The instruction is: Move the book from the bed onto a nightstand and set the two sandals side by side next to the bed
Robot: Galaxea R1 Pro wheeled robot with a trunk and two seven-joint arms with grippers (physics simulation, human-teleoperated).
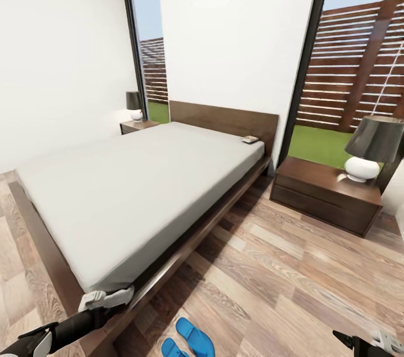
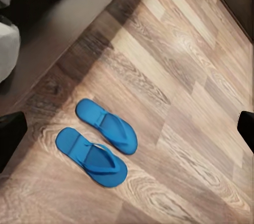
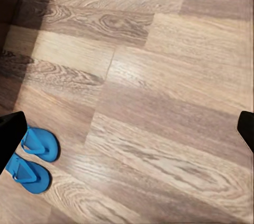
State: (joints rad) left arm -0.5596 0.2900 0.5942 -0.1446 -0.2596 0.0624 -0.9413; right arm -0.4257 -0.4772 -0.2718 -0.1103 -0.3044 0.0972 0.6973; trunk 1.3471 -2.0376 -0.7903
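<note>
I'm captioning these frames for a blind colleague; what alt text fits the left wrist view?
Two bright blue sandals lie side by side, parallel and close together, on a brown wood-plank floor. The dark wooden edge of the bed runs across one corner with a bit of pale mattress, and dark fingertips show at the picture's two sides.

Left arm point(image 1: 62, 328), at 7 o'clock in head view: black tubular forearm, pale grey-white collar, white-grey hand point(image 1: 106, 298). Right hand point(image 1: 367, 341), at 5 o'clock: black link, small white-grey block. Black fingertips point(image 2: 10, 137) in wrist views.
</note>
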